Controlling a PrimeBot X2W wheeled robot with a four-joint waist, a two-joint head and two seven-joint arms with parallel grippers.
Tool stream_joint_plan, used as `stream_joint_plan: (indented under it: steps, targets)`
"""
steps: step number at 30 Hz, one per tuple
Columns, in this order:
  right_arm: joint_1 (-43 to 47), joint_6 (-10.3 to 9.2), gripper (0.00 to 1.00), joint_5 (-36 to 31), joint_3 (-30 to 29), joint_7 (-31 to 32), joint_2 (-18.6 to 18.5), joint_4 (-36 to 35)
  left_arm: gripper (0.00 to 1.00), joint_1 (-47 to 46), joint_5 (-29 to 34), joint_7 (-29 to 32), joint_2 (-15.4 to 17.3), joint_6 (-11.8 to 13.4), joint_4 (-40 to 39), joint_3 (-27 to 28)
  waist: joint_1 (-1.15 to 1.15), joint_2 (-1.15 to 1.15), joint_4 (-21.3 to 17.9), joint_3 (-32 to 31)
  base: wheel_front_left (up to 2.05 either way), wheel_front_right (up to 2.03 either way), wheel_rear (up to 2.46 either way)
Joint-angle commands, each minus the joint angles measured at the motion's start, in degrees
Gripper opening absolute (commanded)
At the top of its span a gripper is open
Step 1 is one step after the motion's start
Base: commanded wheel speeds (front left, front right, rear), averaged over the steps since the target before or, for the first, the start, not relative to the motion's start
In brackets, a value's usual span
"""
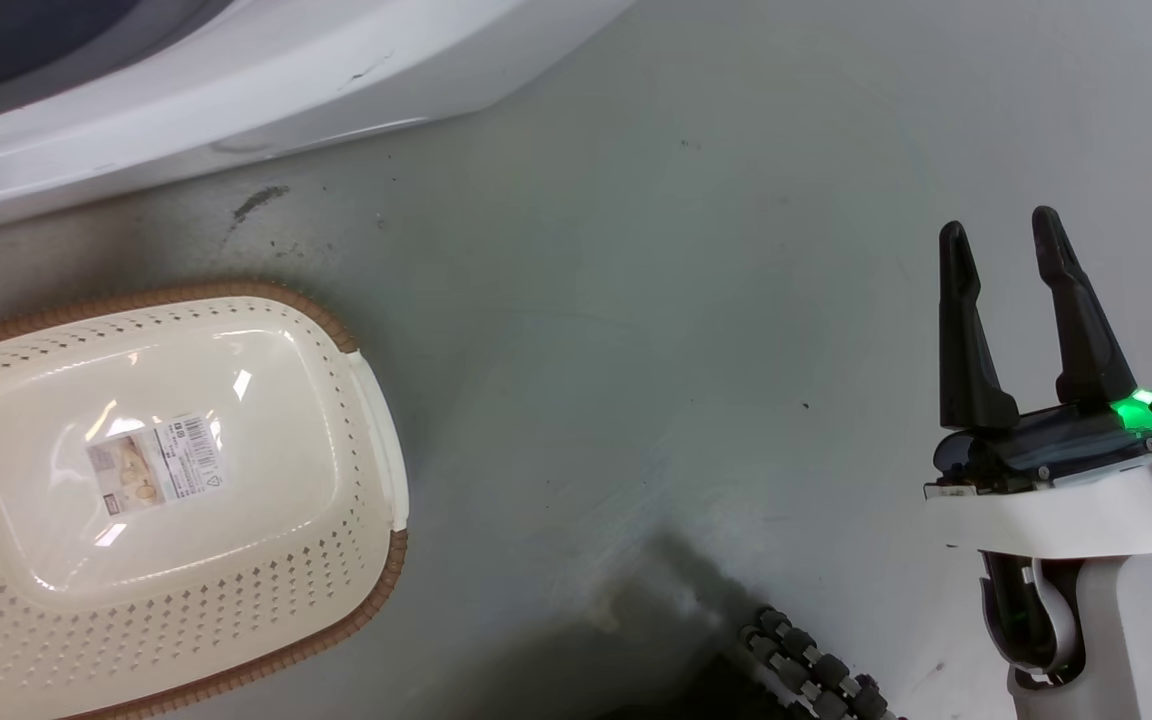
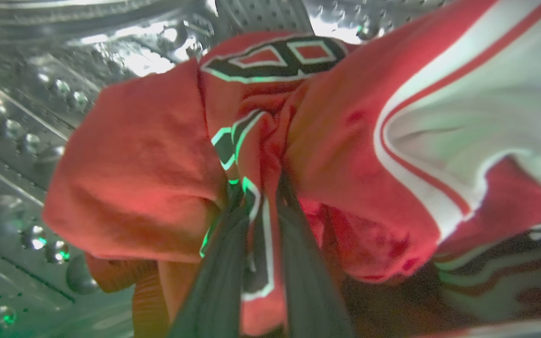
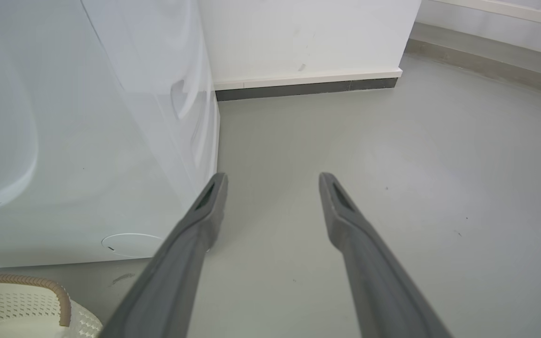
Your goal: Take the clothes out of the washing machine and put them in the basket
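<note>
**One arm pinching, the other held open**

In the left wrist view, the left gripper (image 2: 261,188) has its two dark fingers (image 2: 219,281) drawn nearly together. They rise from the bottom edge and narrow towards their tips, with a fold of the red jersey (image 2: 134,164) pinched between them.

In the head view, the right gripper (image 1: 999,225) sits at the lower right with its fingers pointing up and clearly parted, nothing between them. A green light (image 1: 1141,410) glows at its wrist, above the white forearm shell (image 1: 1126,610). In the right wrist view the same fingers (image 3: 190,244) spread wide apart.
</note>
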Motion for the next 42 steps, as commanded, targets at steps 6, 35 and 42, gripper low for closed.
stream_joint_plan:
  steps: [6,35,42]
  targets:
    - [-0.8,-0.04,1.00,-1.1,-0.4,-0.1,0.1,0.1,0.00,2.3,-1.9,-6.5,-0.4,0.1,-0.3,-0.4,-0.01,0.00,1.3,-2.8,0.00,0.00,0.00]
    - [7.5,-0.04,1.00,-9.7,-3.5,-0.1,0.1,3.4,0.00,35.7,-15.6,-36.8,-8.8,1.1,-10.9,-4.7,-0.01,0.00,13.3,-28.5,0.00,0.00,0.00]
    - [10.6,-0.04,1.00,-11.0,-3.2,-0.1,0.1,4.1,0.00,43.9,-16.0,-38.4,-8.2,4.1,-20.5,-3.9,-0.01,0.00,15.5,-34.0,0.00,0.00,0.00]
